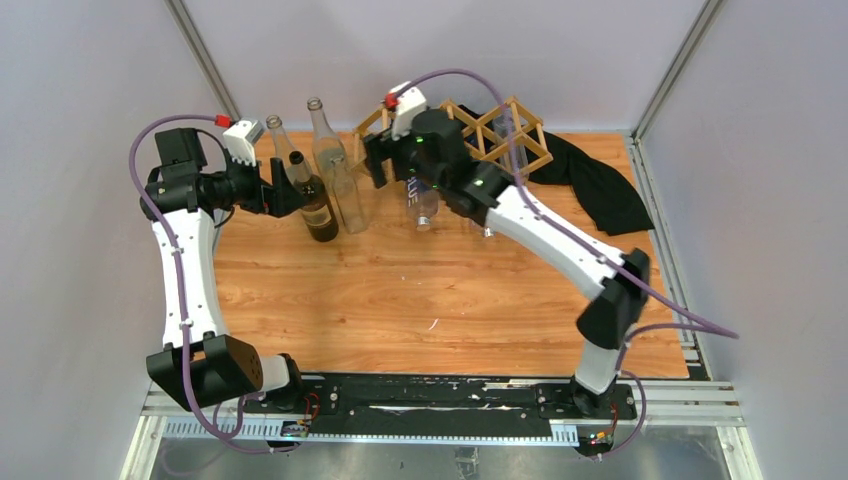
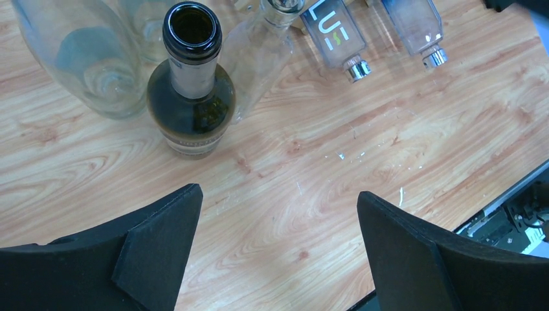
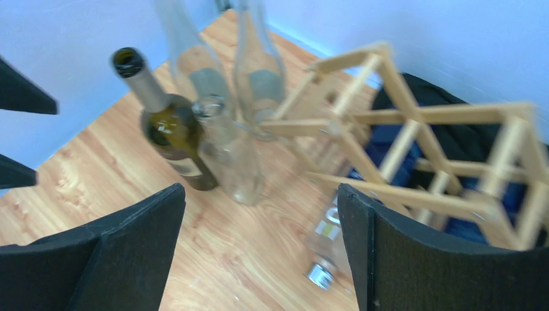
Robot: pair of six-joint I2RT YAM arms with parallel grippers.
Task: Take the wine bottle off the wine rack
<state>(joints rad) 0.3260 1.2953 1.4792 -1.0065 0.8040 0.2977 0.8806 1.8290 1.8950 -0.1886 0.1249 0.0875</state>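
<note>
Beside the bottle cluster at the far left of the wood-grain worktop (image 1: 400, 290), the left claw (image 2: 277, 201) gapes wide and empty. It sits just short of the dark olive-green glass wine bottle (image 2: 191, 97), which stands upright on the worktop, off the rack. The right claw (image 3: 260, 194) is likewise spread wide and holds nothing. A clear glass bottle (image 3: 226, 152) stands ahead of it, and the light wooden lattice wine rack (image 3: 440, 115) is to its right, near the back wall. A clear plastic bottle with blue lettering (image 2: 333, 32) lies on the worktop in front of the rack, its cap toward the bare wood that runs to the near edge. A black cloth (image 1: 600, 185) lies behind the rack.
</note>
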